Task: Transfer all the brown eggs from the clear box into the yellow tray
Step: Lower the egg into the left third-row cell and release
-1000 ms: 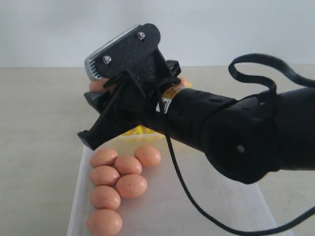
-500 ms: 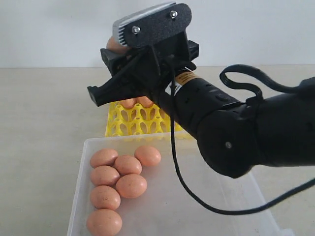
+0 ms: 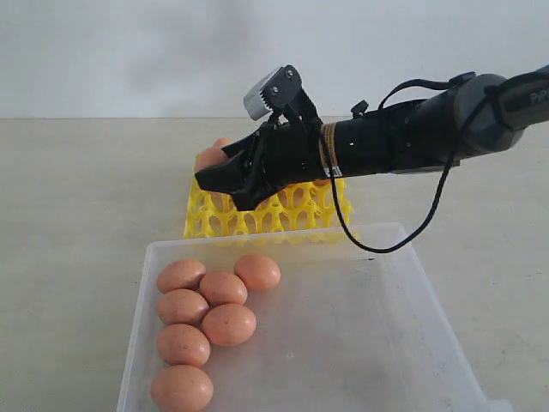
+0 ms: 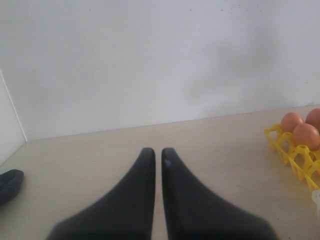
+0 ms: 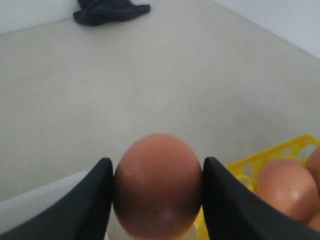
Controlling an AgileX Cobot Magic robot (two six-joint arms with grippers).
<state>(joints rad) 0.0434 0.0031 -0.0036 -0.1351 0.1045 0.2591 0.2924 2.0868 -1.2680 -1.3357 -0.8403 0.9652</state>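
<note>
My right gripper (image 3: 206, 172) is shut on a brown egg (image 3: 208, 158) and hovers over the left side of the yellow tray (image 3: 296, 212). Up close, that egg (image 5: 158, 187) fills the gap between the black fingers (image 5: 90, 200), with the tray (image 5: 295, 147) and a seated egg (image 5: 281, 187) just beyond. Several brown eggs (image 3: 206, 313) lie clustered at the left end of the clear box (image 3: 360, 343). My left gripper (image 4: 156, 151) is shut with nothing in it, well above the tabletop, with the tray (image 4: 287, 150) and its eggs (image 4: 305, 135) off to one side.
A dark cloth (image 5: 110, 11) lies far off on the beige tabletop. A white wall stands behind the table. The right arm's black cable (image 3: 390, 245) hangs over the box's far rim.
The right arm, close to the camera above the box a second ago, has swung away and down to the tray's left side, carrying the egg. The eggs in the box have not moved.
</note>
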